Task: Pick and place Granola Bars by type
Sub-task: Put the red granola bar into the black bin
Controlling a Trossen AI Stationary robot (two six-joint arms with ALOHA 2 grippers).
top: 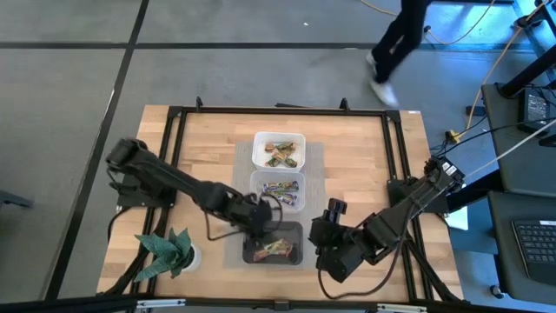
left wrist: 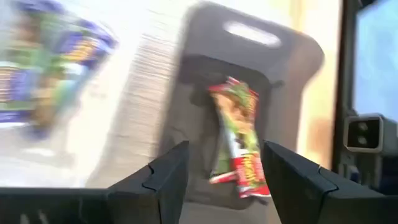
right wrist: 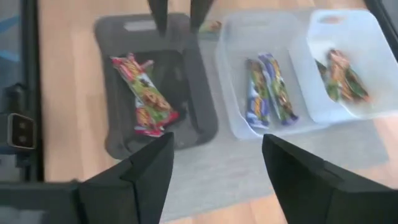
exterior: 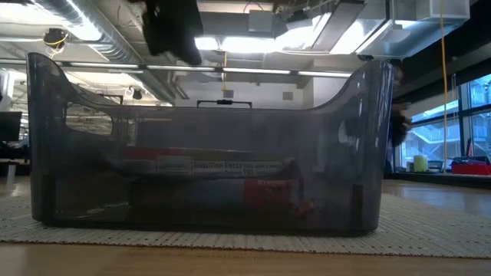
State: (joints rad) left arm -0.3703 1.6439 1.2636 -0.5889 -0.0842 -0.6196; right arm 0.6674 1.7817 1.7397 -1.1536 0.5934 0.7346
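Three tubs stand in a row on a grey mat. The white tub [top: 278,139] [right wrist: 367,93] holds green-brown bars [right wrist: 342,76]. The clear tub [top: 278,178] [right wrist: 233,81] holds purple-blue bars [right wrist: 268,92]. The black tub [top: 252,255] [exterior: 207,123] [left wrist: 292,81] [right wrist: 199,118] holds red-orange bars [left wrist: 239,137] [right wrist: 144,94] lying flat on its floor. My left gripper [top: 259,224] [left wrist: 225,186] hangs open and empty above the black tub's far end. My right gripper [top: 320,236] [right wrist: 217,174] is open and empty, just right of the black tub, pointing toward the tubs.
A green toy plant in a white pot [top: 169,252] stands near the table's near-left corner. A black frame [top: 174,122] runs round the tabletop. Beyond the far edge a person [top: 395,43] walks past. Bare wood lies left and right of the mat.
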